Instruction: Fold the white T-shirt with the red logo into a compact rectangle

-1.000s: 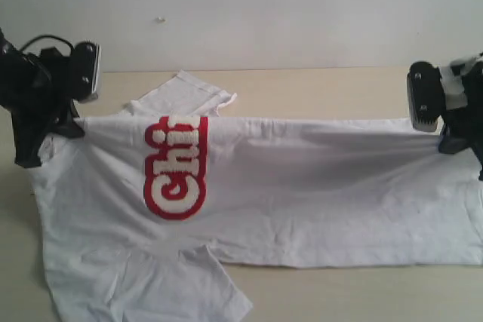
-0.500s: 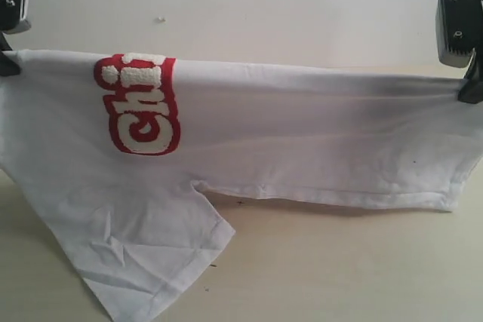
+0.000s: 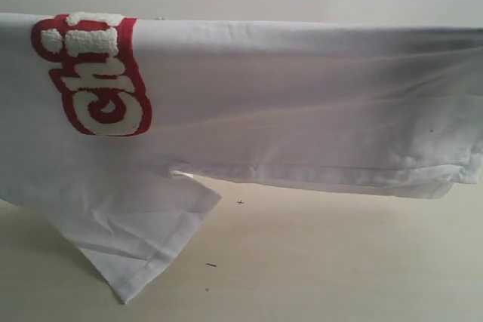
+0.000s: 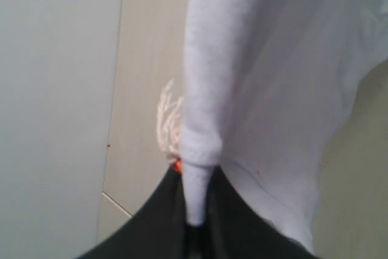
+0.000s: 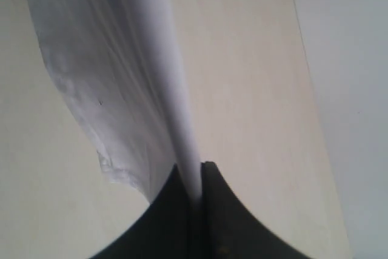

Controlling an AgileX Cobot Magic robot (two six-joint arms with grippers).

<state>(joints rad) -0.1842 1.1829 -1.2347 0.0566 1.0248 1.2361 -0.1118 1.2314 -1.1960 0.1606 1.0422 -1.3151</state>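
Exterior frontal, near; wrists sight along shared T-shirt (image 3: 302,111).

Two dark fingers (image 4: 151,232) pinch a hanging fold of the white T-shirt (image 4: 254,89); the pale worktop (image 4: 145,59) lies beyond.

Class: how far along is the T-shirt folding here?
Done: the white T-shirt is doubled over one long fold, the red logo wrapping across it. In hand: left gripper and right gripper, both shut on that fold, hold it up over the table. Remaining: laying it down and folding it compact.
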